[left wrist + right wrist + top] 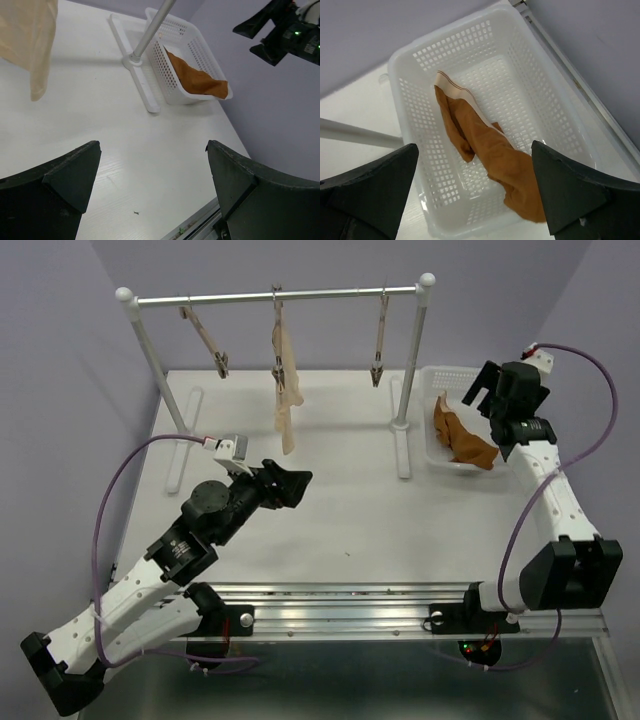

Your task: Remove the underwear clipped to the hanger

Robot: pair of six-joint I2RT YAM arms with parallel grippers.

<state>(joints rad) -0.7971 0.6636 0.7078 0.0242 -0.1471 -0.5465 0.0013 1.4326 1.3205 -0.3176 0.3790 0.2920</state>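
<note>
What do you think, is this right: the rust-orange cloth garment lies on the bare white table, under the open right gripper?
Not quite. The rust-orange cloth garment lies in the white perforated plastic basket, not on the bare table, as the right wrist view shows. The open right gripper is above it.

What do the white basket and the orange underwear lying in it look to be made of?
Basket: likely moulded white plastic, slightly glossy; walls and floor are a regular grid of holes. Underwear: soft rust-orange cloth, matte, lying in limp folds, with a paler band along one edge.
</note>
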